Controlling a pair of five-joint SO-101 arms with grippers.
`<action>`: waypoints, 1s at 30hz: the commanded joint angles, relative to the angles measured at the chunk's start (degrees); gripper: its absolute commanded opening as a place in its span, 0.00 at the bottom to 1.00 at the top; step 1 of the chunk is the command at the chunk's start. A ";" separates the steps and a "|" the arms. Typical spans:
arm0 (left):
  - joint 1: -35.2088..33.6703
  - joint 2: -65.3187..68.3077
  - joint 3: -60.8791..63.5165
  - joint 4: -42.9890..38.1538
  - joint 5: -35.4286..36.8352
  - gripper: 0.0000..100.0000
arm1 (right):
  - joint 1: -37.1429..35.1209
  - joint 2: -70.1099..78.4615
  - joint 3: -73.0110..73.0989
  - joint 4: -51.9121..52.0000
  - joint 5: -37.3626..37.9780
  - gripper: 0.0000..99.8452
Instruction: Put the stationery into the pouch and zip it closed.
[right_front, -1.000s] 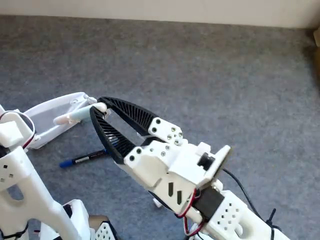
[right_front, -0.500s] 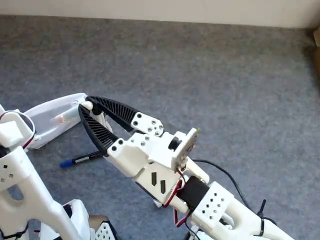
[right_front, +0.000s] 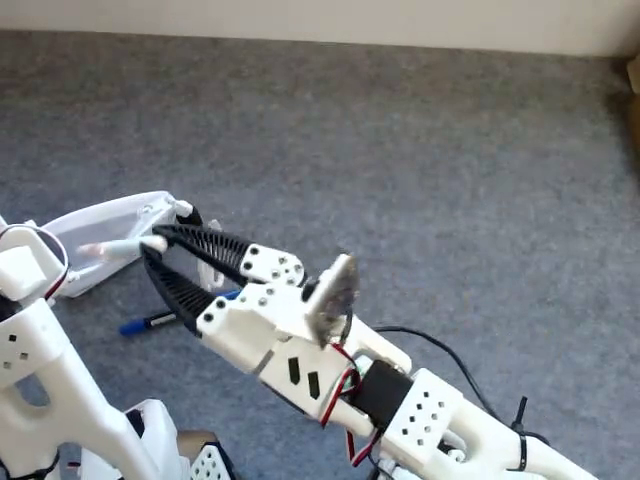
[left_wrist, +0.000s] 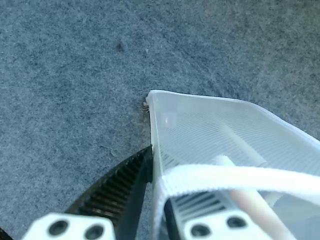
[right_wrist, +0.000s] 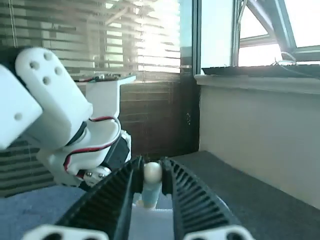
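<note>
Pouch (right_front: 100, 225), white mesh, lay on grey carpet (right_front: 450, 180), its mouth edge pinched by left gripper (left_wrist: 156, 170). Right gripper (right_front: 152, 243) was clamped on white pen (right_front: 115, 247), which was partly inside the mouth. Blue pen (right_front: 150, 322) lay on the carpet beside the pouch. Risk: a hard push could drag the pouch out of the pinch.

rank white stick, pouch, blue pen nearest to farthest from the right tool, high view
1. white stick: held in the right tool.
2. pouch: just beyond it, toward the left edge.
3. blue pen: on the carpet, below.
</note>
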 joint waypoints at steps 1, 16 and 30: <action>1.10 0.22 -0.04 -1.58 0.70 0.01 | -1.71 0.04 -4.35 3.91 5.27 0.01; 1.10 0.22 0.04 -1.49 0.70 0.01 | -1.71 -0.48 -4.44 5.32 6.68 0.10; 1.10 0.22 0.13 -1.58 0.70 0.01 | -1.54 -0.57 -4.00 5.32 6.68 0.20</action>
